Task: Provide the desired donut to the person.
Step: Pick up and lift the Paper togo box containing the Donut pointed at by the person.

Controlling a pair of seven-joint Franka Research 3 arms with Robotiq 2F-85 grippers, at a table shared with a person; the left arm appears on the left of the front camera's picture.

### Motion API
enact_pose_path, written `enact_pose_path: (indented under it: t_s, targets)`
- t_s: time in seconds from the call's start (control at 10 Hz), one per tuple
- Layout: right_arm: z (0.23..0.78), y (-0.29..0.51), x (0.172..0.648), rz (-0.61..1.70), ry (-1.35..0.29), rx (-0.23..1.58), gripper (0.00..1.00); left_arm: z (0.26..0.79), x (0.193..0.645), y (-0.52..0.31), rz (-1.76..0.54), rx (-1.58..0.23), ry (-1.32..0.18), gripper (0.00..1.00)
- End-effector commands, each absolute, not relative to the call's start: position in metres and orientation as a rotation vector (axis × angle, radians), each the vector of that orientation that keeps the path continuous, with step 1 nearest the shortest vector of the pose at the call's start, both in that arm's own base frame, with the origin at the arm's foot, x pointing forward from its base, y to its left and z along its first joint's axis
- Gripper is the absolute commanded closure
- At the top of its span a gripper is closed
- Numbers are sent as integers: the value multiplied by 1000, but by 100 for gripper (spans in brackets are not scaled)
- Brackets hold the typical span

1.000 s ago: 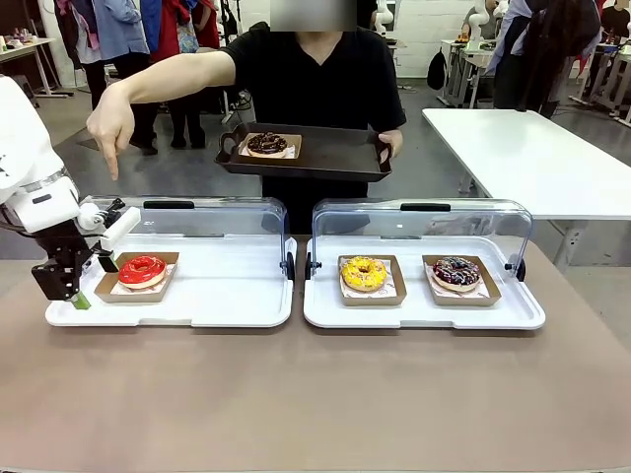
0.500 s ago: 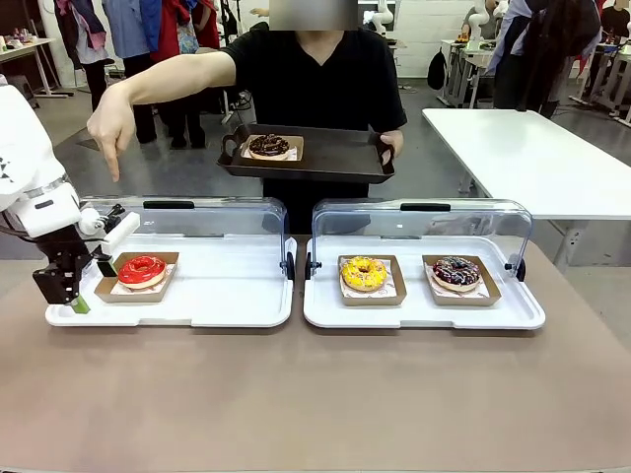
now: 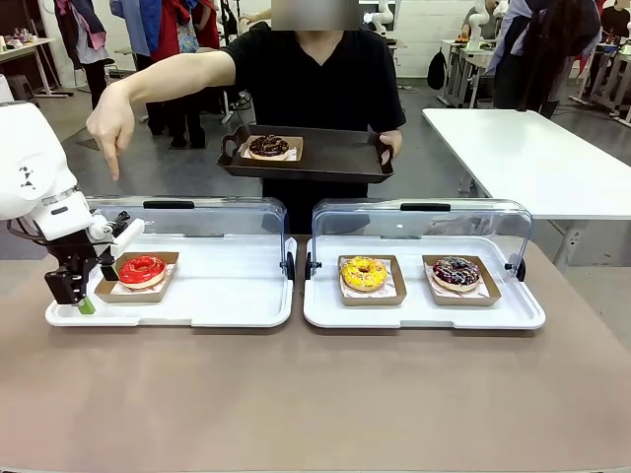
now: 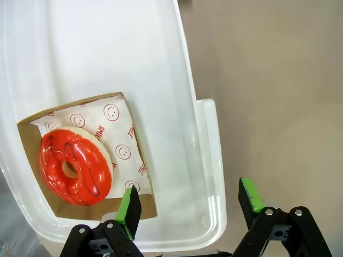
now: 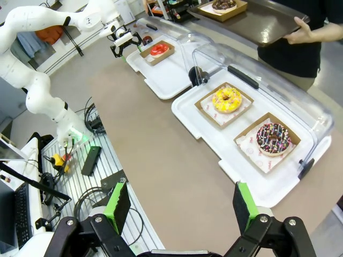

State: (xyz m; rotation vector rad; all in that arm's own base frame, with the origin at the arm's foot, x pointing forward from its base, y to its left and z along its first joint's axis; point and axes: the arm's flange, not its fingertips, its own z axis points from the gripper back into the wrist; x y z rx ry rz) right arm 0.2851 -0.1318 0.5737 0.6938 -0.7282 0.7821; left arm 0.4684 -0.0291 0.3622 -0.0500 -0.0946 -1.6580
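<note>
On the brown table (image 3: 315, 394), the red-glazed donut (image 3: 142, 269) sits in its cardboard boat (image 3: 170, 264) at the left display tray's (image 3: 232, 286) left end, below the person's pointing hand (image 3: 110, 126). Our left gripper (image 4: 188, 201), jaws apart, straddles that tray's rim; we should slide inward to bracket the boat's wall before closing. Our right gripper (image 5: 179, 202), also spread, hangs well away from that tray.

I watch from the brown table (image 3: 315, 394) outward: past its far right corner stands a white table (image 3: 532, 158), past its far left corner are bystanders (image 3: 148, 25) (blue and red clothing), and off its near side lies a black keyboard (image 5: 24, 209).
</note>
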Motion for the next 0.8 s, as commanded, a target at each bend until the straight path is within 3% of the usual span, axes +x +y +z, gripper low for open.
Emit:
enact_pose_path:
  t_s: [0.0, 0.7]
  targets:
    - [574, -132, 287, 794, -752, 715, 0, 364, 473, -29, -1643, -39, -81, 5]
    - [574, -132, 287, 794, -752, 715, 0, 348, 489, -31, -1612, -18, -78, 5]
